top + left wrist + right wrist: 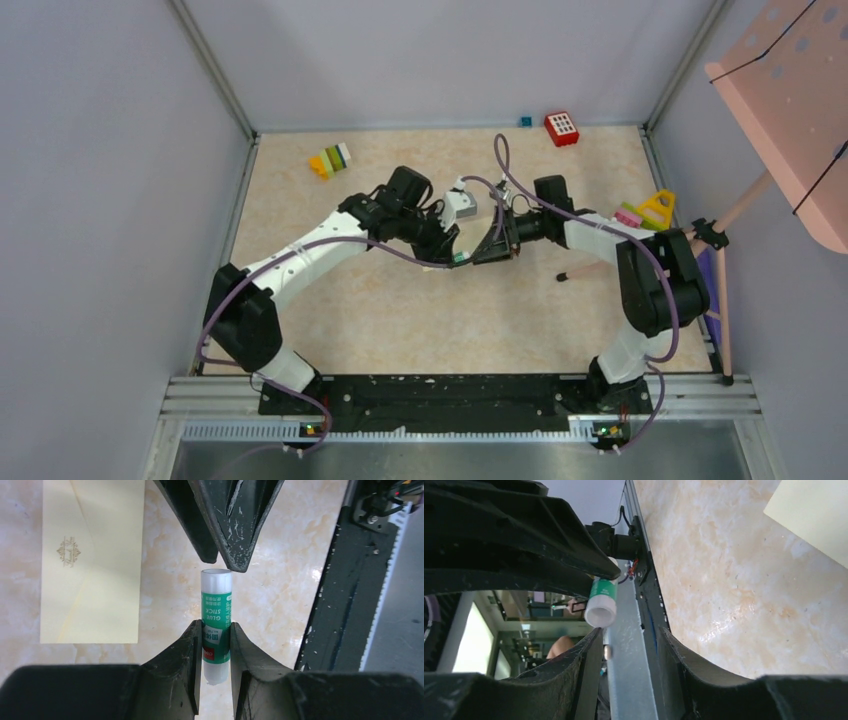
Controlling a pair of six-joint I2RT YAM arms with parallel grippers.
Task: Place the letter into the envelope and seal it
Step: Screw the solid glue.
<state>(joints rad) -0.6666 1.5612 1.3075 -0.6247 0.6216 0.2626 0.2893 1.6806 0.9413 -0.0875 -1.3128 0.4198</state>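
Finding: the left hand (pixel 216 626) is clamped around the lower body of a green-labelled glue stick (pixel 216 602), held clear of the worktop (pixel 285 580) with its pale twist base pointing at the right hand (pixel 630 631). The right hand's jaws stand apart with nothing between them, and the base end sits just beyond one fingertip, off the centre line. The envelope (pixel 100 595) lies flat on the worktop on the far side of the stick, its pointed flap apparently folded over the face. We cannot tell whether the letter is inside, and no letter is in view. We judge the step in hand to be twisting the base to push the glue out for sealing. To do it well, the right hand should line the base up squarely between its fingers, close on the base alone and twist it about the stick's axis while the left hand holds firm. An off-centre pinch risks tilting the stick or slipping off. Clearances: the black near rail (pixel 345 605) runs well clear of the stick on the near side. The mid-worktop is open, the toy blocks (pixel 330 160) lie well apart at the far side, and the pink board (pixel 790 90) on its stand crowds only the right edge.
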